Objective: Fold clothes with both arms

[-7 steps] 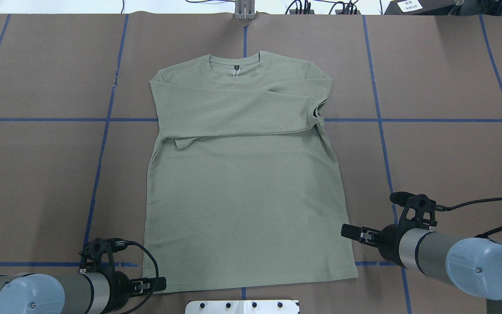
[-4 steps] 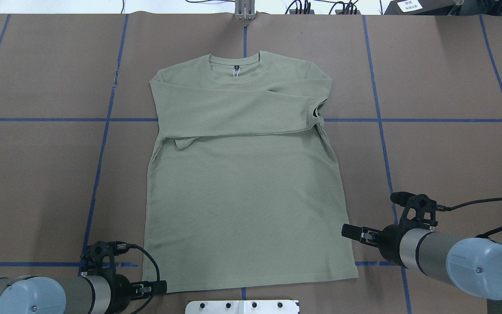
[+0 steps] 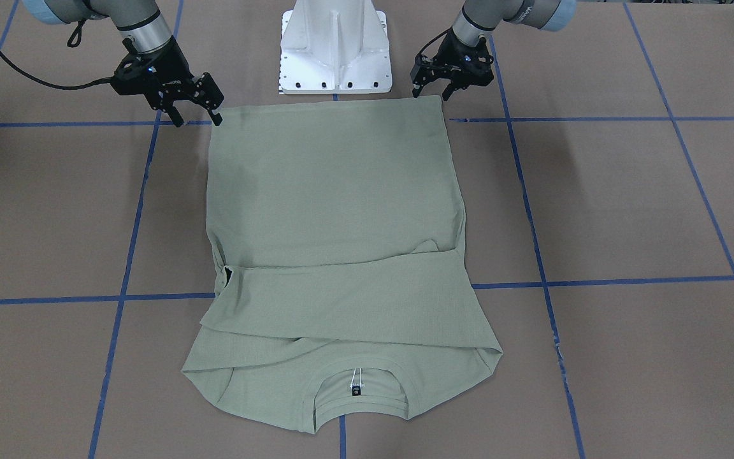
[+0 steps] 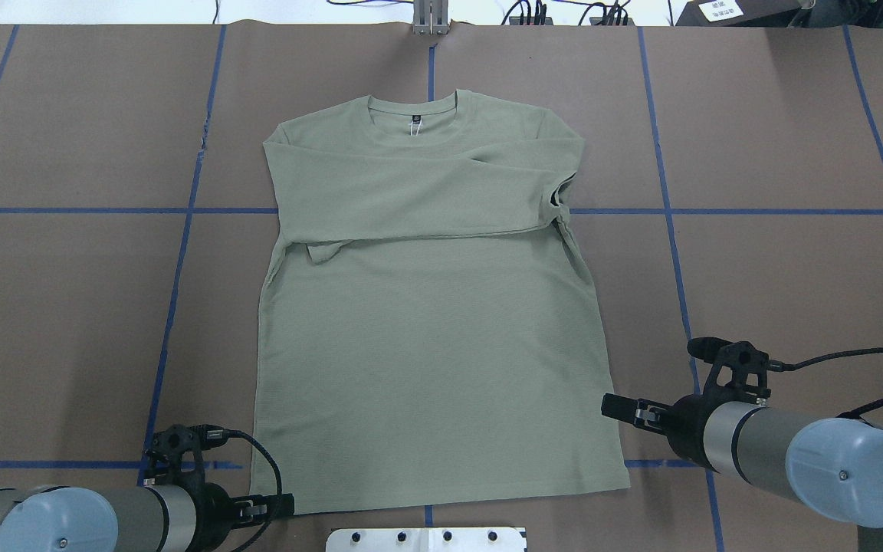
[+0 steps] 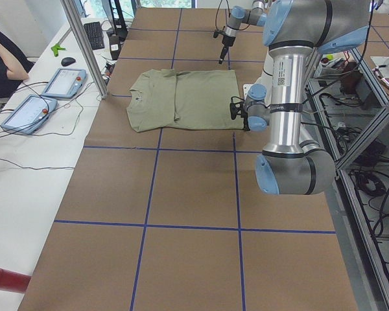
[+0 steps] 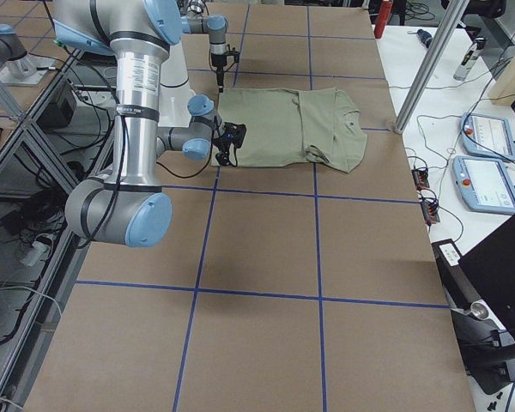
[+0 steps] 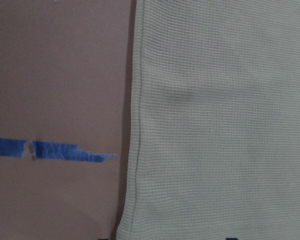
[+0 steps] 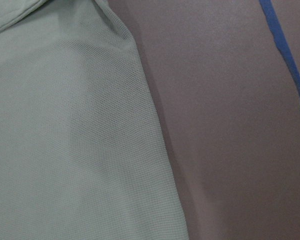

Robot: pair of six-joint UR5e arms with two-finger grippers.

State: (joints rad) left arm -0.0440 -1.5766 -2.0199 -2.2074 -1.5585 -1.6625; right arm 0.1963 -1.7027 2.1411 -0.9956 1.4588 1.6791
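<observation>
At the overhead view's lower left, the left gripper (image 4: 285, 504) sits at a hem corner of the sage-green shirt (image 4: 426, 345), jaws parted. The shirt lies flat mid-frame with its sleeves folded across the chest. At lower right, the right gripper (image 4: 612, 405) is by the opposite edge near the hem, jaws apart.

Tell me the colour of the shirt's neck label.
The label is black; the front-facing view shows it best.

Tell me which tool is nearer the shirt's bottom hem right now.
Left. The left tool sits right at the corner of the bottom hem on its side. The right tool is beside the sage-green shirt at its other side edge, slightly farther up from the hem.
</observation>
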